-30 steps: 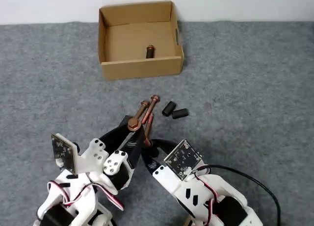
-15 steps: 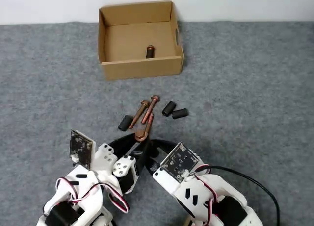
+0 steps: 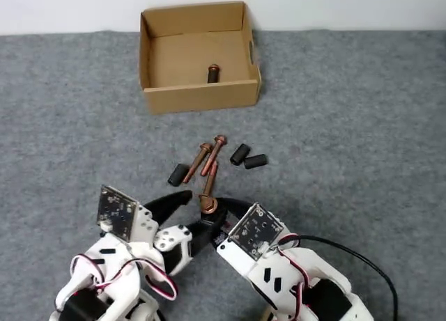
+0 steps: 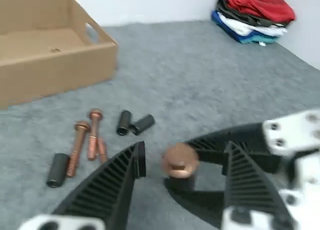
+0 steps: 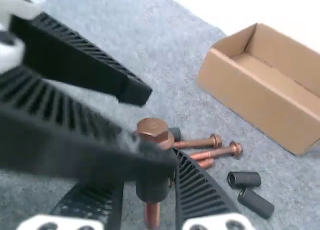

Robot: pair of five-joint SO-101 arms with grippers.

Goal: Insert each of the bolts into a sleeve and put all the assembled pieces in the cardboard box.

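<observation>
Since the earlier frames, the left gripper (image 4: 185,152) has been drawn back from over the pile of parts toward the arm bases. The bolt it carried has been brought to the right gripper (image 5: 150,184). A lone sleeve (image 3: 178,173), formerly hidden beneath that arm, has been uncovered.

Left jaws are found apart, standing either side of the copper head, with no contact evident. Right jaws are found clamped on the sleeved bolt (image 3: 208,204), gripped at its black sleeve, with the head uppermost and the shank tip protruding below. The piece is held well above the grey carpet (image 3: 348,126), near the pile and well apart from the box. It is judged that insertion has been completed for this piece and that it has been passed to the right arm. Delivery to the box is outstanding.

Cardboard box (image 3: 202,97): one assembled piece (image 3: 213,73) is recorded lying on the floor, toward the front wall.

Outside the box, three loose bolts (image 3: 198,161) are noted lying close together. The lone sleeve lies just beside them, and a pair of sleeves (image 3: 240,153) lies on their other side. Three assemblies are judged still to be made.
</observation>
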